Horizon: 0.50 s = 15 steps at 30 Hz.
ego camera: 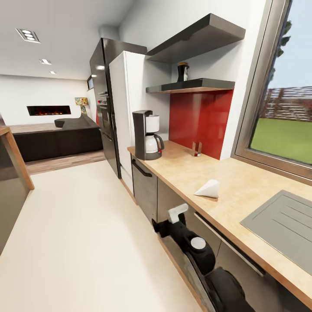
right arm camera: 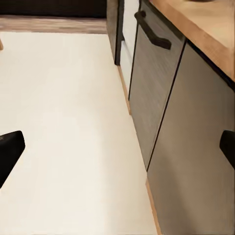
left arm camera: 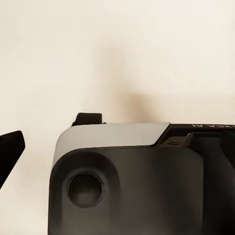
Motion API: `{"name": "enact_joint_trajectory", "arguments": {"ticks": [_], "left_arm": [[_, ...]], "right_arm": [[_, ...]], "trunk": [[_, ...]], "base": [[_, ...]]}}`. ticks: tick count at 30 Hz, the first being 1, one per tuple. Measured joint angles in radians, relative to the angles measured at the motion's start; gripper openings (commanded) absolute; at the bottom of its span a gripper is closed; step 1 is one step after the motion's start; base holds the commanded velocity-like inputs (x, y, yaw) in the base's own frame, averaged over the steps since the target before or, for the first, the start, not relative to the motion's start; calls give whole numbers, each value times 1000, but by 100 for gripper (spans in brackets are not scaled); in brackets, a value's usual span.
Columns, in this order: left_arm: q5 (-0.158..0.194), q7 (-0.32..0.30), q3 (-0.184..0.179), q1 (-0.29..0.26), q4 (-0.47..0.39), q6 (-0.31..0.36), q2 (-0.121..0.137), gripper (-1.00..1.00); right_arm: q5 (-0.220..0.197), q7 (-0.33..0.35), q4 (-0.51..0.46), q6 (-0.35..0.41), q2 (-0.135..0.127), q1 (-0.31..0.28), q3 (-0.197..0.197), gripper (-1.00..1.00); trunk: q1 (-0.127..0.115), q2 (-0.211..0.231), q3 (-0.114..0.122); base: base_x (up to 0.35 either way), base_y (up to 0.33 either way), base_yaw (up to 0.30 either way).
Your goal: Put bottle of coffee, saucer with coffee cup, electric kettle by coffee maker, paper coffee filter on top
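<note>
The countertop (ego camera: 242, 182) runs from 5 o'clock toward 11 o'clock in the head view, with the grey sink (ego camera: 281, 225) at about 4 o'clock. The coffee maker (ego camera: 146, 135) stands upright at the far end of the worktop, its long axis vertical, with the white carafe and the black handle turned toward the sink side. The paper coffee filter (ego camera: 209, 189) lies on its side near the front edge, well apart from the machine; its long axis is nearly level and its narrow tip points toward 9 o'clock. The bottle of coffee (ego camera: 183, 72) stands upright on the kitchen shelf (ego camera: 195, 85), above the red wall panel (ego camera: 201, 119). At about 6 o'clock the right arm (ego camera: 190, 242) hangs low in front of the dark cabinets (ego camera: 145, 188). The right wrist view shows what the head view does not: the two black fingertips (right arm camera: 10, 152) of the right gripper (right arm camera: 117, 149) stand wide apart and hold nothing, over the pale floor (right arm camera: 63, 122) beside a cabinet front with a black handle (right arm camera: 152, 30). In the left wrist view one fingertip (left arm camera: 11, 147) of the left gripper sits beside the robot's dark base (left arm camera: 132, 181); I cannot tell how its jaws stand.
</note>
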Motion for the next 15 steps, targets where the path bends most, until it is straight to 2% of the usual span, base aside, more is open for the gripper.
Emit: {"name": "enact_joint_trajectory", "arguments": {"ticks": [4,5,8,13,15], "left_arm": [[0,0,-1,0,0,0,0,100],[0,0,-1,0,0,0,0,100],[0,0,-1,0,0,0,0,100],[0,0,-2,0,0,0,0,100],[0,0,-3,0,0,0,0,100]], "right_arm": [[0,0,-3,144,3,-119,0,100],[1,0,-5,204,3,-195,-4,100],[0,0,-5,233,0,-253,-20,100],[1,0,-6,319,-10,-323,-119,100],[1,0,-6,337,-32,-339,-153,100]], "trunk": [[0,0,0],[0,0,0],[0,0,0],[0,0,0],[0,0,0]], "base": [[0,0,0],[0,0,0],[0,0,0],[0,0,0],[0,0,0]]}}
